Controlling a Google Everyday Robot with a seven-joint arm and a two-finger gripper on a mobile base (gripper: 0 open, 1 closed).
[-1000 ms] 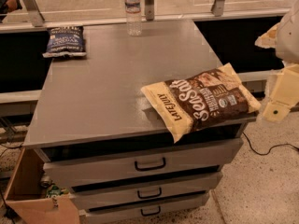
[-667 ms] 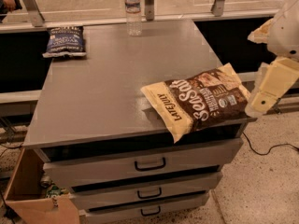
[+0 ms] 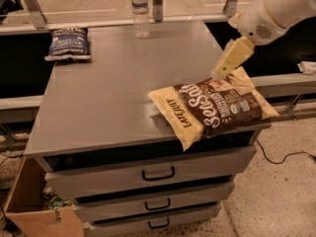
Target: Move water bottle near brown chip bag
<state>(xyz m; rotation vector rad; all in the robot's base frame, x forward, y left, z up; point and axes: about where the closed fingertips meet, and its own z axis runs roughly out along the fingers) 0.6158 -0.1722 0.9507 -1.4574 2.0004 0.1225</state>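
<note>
The water bottle (image 3: 140,10), clear with a white-and-blue label band, stands upright at the far edge of the grey table (image 3: 113,93). The brown chip bag (image 3: 213,106), with "Sea Salt" lettering, lies flat at the table's front right corner and overhangs the edge. My gripper (image 3: 228,60) comes in from the upper right on a white arm. It hangs just above the far end of the brown bag, well to the right of the bottle and nearer to the camera.
A smaller dark blue chip bag (image 3: 69,43) lies at the table's far left corner. Metal posts (image 3: 157,1) stand behind the table. Drawers (image 3: 158,172) sit below the tabletop, a cardboard box (image 3: 29,206) stands at the lower left, and a cable (image 3: 281,157) lies on the floor at right.
My arm and gripper have moved slightly down and to the left, from beside the table's right edge to above the far end of the brown bag. The bottle and bags have not moved.
</note>
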